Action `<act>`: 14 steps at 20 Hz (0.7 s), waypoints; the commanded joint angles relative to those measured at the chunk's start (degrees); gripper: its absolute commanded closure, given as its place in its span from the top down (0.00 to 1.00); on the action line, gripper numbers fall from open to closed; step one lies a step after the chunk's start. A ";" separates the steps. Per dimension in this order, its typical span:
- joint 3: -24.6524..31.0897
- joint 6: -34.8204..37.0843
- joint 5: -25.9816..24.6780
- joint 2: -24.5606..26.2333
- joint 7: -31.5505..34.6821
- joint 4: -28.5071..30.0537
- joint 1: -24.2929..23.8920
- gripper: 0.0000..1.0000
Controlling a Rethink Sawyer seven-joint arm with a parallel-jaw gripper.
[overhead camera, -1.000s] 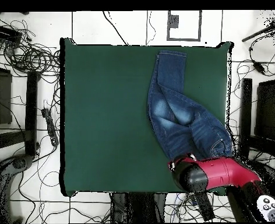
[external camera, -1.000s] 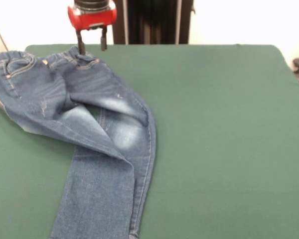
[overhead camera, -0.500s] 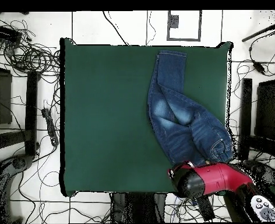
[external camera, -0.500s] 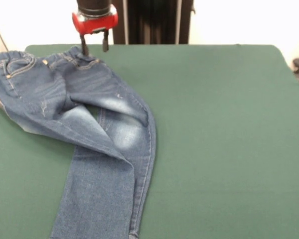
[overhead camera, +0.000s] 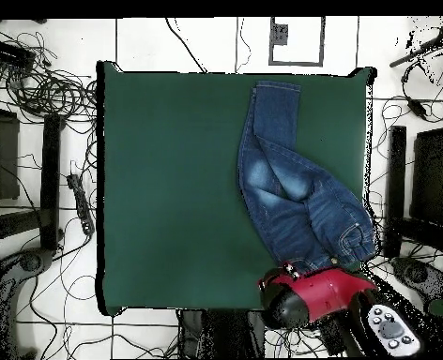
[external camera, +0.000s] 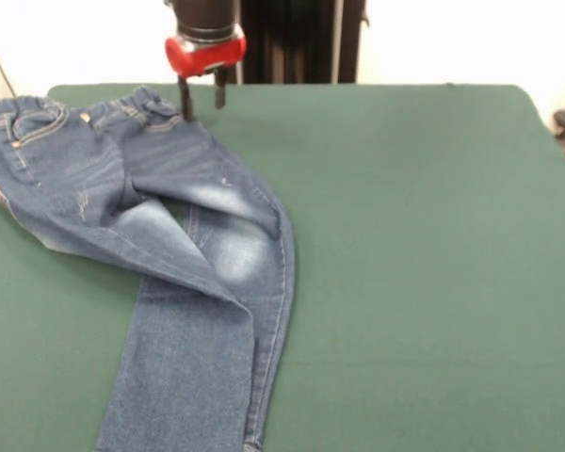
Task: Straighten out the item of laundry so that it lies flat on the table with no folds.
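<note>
Bright even light, washed-out white background, soft shadows, slight blur

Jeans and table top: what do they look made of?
The jeans: apparently blue denim, matte, with faded whitish patches on the thighs, tan stitching and a gathered, probably elastic waistband.
The table: top looks like dark green felt or similar cloth, matte and even, no glare; could be another soft covering.

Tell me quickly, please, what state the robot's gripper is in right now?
Gripper: open, holding nothing, by the waistband of the small blue denim jeans.
</note>
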 commanded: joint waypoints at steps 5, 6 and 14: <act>-9.64 -15.77 1.49 6.44 14.45 -7.14 7.75 1.00; -10.18 -17.00 2.10 6.59 14.01 -7.24 7.73 1.00; -1.07 -10.96 5.14 -2.36 6.78 -2.11 -1.58 1.00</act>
